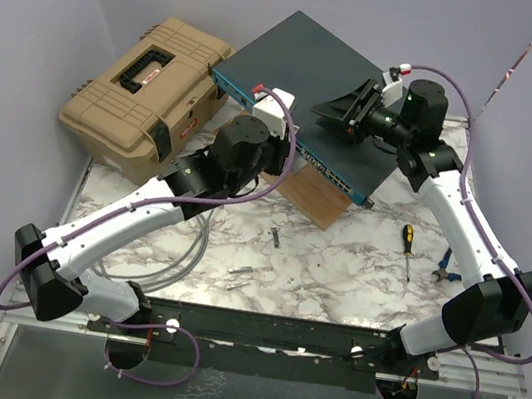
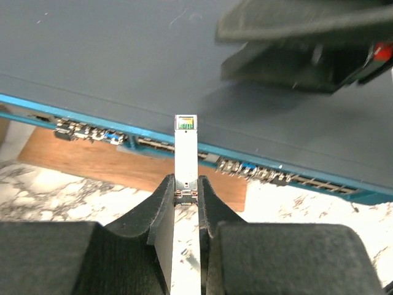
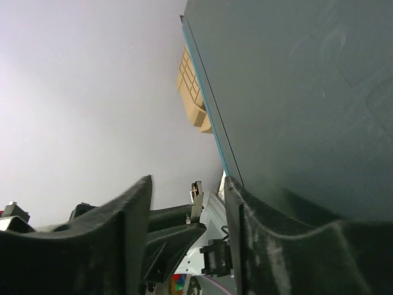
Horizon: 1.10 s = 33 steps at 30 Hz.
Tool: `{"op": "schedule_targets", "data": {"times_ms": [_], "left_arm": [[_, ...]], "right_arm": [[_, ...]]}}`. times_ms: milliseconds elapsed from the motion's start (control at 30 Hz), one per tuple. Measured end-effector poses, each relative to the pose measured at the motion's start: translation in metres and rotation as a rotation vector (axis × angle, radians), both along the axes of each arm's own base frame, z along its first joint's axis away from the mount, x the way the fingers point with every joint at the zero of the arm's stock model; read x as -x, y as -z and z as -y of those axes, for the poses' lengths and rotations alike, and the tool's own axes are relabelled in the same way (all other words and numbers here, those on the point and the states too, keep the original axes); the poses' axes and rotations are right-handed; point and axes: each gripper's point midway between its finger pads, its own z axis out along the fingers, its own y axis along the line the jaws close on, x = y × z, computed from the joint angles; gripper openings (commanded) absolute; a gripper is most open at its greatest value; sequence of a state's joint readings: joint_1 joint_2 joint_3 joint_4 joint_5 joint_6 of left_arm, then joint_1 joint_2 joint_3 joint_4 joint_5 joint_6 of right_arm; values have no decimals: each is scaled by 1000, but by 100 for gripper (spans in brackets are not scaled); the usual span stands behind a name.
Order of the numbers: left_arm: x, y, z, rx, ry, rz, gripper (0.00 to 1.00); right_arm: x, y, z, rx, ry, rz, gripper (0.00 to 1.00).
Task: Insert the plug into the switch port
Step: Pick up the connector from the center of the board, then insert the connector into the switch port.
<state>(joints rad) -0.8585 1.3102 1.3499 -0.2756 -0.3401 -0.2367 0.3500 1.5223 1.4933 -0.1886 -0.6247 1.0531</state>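
Left claw (image 2: pixel 186 185) pinches plug (image 2: pixel 185 147), its tail hidden.

Tan toolbox (image 1: pixel 147 90) seen at back left, lid shut, black handle on top. Wood board (image 1: pixel 312 199) laid on marble table (image 1: pixel 336 271). Screwdriver (image 1: pixel 406 250) and blue-handled pliers (image 1: pixel 445 270) placed at right, near each other. Grey cable (image 1: pixel 189 248) looped at left. Small metal bits (image 1: pixel 241 273) scattered mid-table.

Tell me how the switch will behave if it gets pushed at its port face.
Probably stiff: the switch looks like a flat metal box. It may slide or rock, since its front is raised well above the wooden board.
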Motion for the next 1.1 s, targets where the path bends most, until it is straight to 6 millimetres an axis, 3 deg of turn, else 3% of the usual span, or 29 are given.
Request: {"op": "schedule_targets", "data": {"times_ms": [133, 267, 533, 700, 933, 1100], "left_arm": [[3, 5, -17, -66, -11, -7, 0], [-3, 8, -44, -114, -50, -20, 0], [-7, 0, -91, -144, -88, -15, 0], [-1, 7, -97, -156, -65, -22, 0], [2, 39, -96, -199, -27, -76, 0], [3, 46, -94, -206, -7, -77, 0]], "right_arm": [[-11, -15, 17, 13, 39, 61, 68], [-28, -17, 44, 42, 100, 100, 77], [-56, -14, 120, 114, 284, 121, 89], [-61, -16, 173, 176, 421, 138, 95], [-55, -24, 251, 256, 636, 170, 100], [-52, -6, 287, 291, 725, 136, 100]]}}
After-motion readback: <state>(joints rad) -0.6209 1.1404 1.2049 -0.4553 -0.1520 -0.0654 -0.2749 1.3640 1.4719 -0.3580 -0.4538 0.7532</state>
